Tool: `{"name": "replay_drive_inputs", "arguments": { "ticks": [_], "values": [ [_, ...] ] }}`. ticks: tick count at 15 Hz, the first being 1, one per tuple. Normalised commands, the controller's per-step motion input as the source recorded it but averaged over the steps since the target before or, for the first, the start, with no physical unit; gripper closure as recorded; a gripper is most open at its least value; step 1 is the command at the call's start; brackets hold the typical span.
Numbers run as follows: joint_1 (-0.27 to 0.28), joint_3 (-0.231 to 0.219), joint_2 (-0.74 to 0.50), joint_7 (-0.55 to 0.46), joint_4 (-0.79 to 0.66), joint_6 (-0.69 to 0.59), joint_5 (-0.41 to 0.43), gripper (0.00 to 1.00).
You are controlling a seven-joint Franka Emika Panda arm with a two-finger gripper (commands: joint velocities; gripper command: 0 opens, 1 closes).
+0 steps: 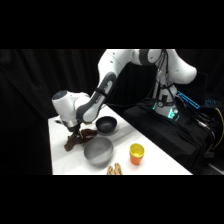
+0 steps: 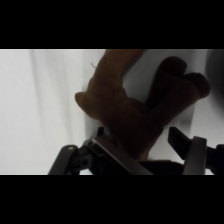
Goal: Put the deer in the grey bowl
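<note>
Gripper [image 1: 75, 131]: lowered at the table's far left part, just left of the two bowls. In the wrist view [image 2: 145, 150] its black linkage rises from the bottom edge, one finger [image 2: 112, 150] to the left and one [image 2: 192, 152] to the right, standing apart with the brown toy's body filling the space between them. Whether the pads actually press on the toy cannot be told.

Deer [image 1: 75, 141]: brown, elongated, lying on the table directly beneath the gripper; dark parts spread to the lower left and right of the fingertips. In the wrist view [image 2: 135, 107] it fills the middle, body running from the linkage up toward the top edge, with thick limbs or a head at the upper right.

Grey bowl [image 1: 98, 152]: round, matte, upright near the table's front, just right of and in front of the deer, not touching it so far as can be seen.

Dark bowl [image 1: 106, 125]: smaller, almost black, behind the grey bowl, right of the gripper.

Orange-yellow cup [image 1: 136, 154]: upright, right of the grey bowl, apart from it.

Small tan object [image 1: 115, 170]: at the table's front edge, between grey bowl and cup.

White table [image 1: 60, 160]: bears all the above.
</note>
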Motion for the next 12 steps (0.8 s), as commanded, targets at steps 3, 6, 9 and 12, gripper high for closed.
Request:
{"name": "replay_drive_inputs", "arguments": {
  "ticks": [3, 6, 9, 12],
  "values": [
    [-0.06, 0.044, 0.1, -0.19, 0.19, 0.04, 0.104, 0.43],
    [-0.043, 0.027, 0.04, -0.18, 0.17, 0.01, 0.08, 0.68],
    [-0.033, 0.012, -0.01, -0.17, 0.15, -0.04, 0.065, 0.91],
    [-0.009, -0.007, -0.15, -0.14, 0.07, -0.16, 0.051, 0.94]
  ]
}}
